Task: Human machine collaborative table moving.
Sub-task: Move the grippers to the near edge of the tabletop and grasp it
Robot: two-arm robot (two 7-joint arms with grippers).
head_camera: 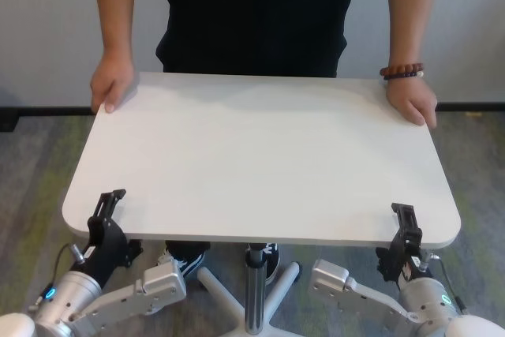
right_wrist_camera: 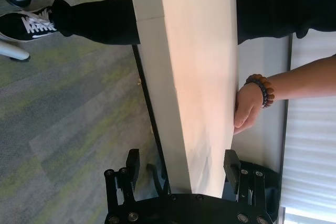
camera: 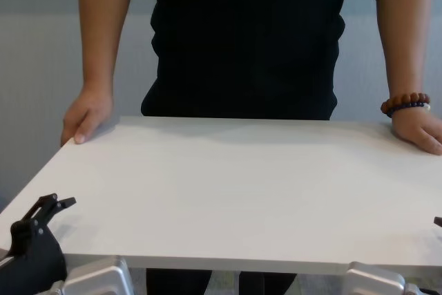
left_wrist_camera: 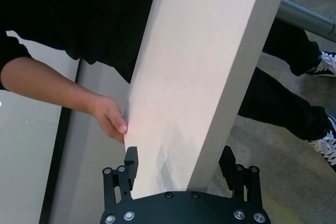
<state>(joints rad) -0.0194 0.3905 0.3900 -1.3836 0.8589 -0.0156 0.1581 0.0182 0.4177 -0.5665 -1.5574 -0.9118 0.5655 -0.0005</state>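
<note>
The table point(head_camera: 260, 155) is a large white rectangular top with rounded corners and a thin edge, its surface plain and matte, and it stands on a single silver pedestal pole point(head_camera: 254, 290) that runs down from under the middle of the top's near edge to white splayed feet on grey carpet. The human point(head_camera: 256, 13), in a black short-sleeved top and black trousers with black-and-white sneakers showing under the table, stands against the table's far edge. One bare hand point(head_camera: 110, 84) wraps the far corner of the table on the robot's left side, fingers curled over the rim; the other hand point(head_camera: 412, 102), with a brown bead bracelet point(head_camera: 401, 72) on its wrist, grips the far corner on the robot's right side. The left gripper point(left_wrist_camera: 178, 167) sits at the table's near edge close to its left corner, jaws spread wide with one finger above and one below the top, so that the board's edge lies between them; whether the pads press on it cannot be told. The right gripper point(right_wrist_camera: 181, 165) stands likewise at the table's near edge close to the right corner, fingers wide apart and straddling the thin edge, one on each face of the top.
</note>
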